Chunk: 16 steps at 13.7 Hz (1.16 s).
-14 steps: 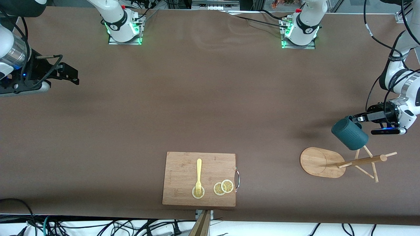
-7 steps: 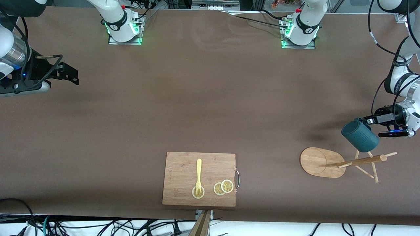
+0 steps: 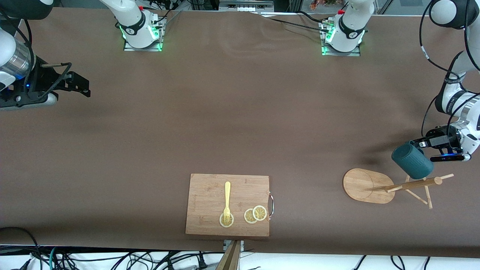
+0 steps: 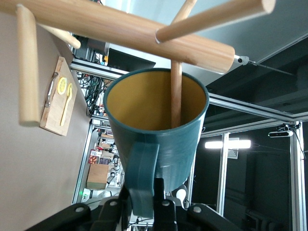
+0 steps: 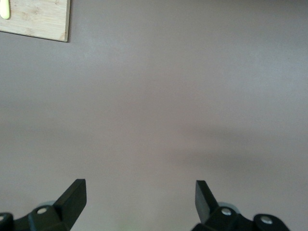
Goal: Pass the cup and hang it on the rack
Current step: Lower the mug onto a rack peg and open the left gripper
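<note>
The dark teal ribbed cup [image 3: 412, 161] hangs in the air over the rack's upper pegs, held by its handle [image 4: 142, 180]. My left gripper [image 3: 420, 144] is shut on that handle. In the left wrist view the cup's yellow-ochre inside [image 4: 149, 103] faces the rack, and one thin peg [image 4: 176, 94] reaches into its mouth. The bamboo rack [image 3: 412, 184] stands on its oval base [image 3: 362, 185] near the left arm's end of the table. My right gripper [image 3: 80, 85] is open and empty over bare table at the right arm's end; its fingertips [image 5: 74, 195] show in the right wrist view.
A rectangular wooden cutting board [image 3: 210, 191] lies near the front edge at mid-table, with a yellow fork [image 3: 227, 200] and lemon slices [image 3: 255, 214] on it. The brown table cloth [image 3: 232, 123] spreads between the arms.
My left gripper has carried the cup toward the rack's top and lower, so the cup now overlaps the upper pegs. The right arm has not moved.
</note>
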{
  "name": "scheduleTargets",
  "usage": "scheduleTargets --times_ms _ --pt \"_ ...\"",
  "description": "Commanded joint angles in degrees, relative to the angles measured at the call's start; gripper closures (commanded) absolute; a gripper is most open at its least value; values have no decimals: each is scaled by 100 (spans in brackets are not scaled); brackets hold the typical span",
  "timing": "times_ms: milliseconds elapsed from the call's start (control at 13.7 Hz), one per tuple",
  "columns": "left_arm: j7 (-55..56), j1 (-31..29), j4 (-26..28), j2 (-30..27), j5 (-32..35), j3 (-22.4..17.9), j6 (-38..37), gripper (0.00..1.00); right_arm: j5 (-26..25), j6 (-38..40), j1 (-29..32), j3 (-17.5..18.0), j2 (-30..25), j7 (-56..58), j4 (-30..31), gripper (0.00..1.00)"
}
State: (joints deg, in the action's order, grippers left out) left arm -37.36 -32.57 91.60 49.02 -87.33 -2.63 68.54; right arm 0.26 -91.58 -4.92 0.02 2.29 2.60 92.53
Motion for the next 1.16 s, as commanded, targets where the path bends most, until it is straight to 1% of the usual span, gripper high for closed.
scheduleTargets --times_ms 0,146,218,291,364,437,509,728,1019,1092 --pt "-52 -57 -388 283 -143 87 -148 100 -44 26 -52 -37 -106 74 46 0" --pt "-43 -57 -441 371 -205 87 -148 100 -53 26 -52 -37 -106 74 46 0" --pt "-43 -57 -441 380 -214 104 -148 90 -44 26 -52 -37 -106 74 46 0" --pt "-52 -57 -441 380 -205 104 -148 69 -52 26 -52 -37 -106 74 46 0" --pt "-61 -57 -441 380 -188 113 -174 39 -44 26 -52 -37 -106 74 46 0" --pt "-191 -65 -415 380 -135 104 -209 0 -52 26 -52 -37 -106 74 46 0" --pt "-489 -74 -397 380 -39 96 -227 0 -44 26 -52 -37 -106 74 46 0" --pt "-535 -153 -423 328 584 96 -262 0 -44 26 -52 -37 -106 74 46 0" --pt "-527 -171 -432 126 1708 69 -639 0 -44 26 -52 -37 -106 74 46 0" --pt "-527 -171 -528 65 2033 60 -701 0 -44 26 -52 -37 -97 74 46 0"
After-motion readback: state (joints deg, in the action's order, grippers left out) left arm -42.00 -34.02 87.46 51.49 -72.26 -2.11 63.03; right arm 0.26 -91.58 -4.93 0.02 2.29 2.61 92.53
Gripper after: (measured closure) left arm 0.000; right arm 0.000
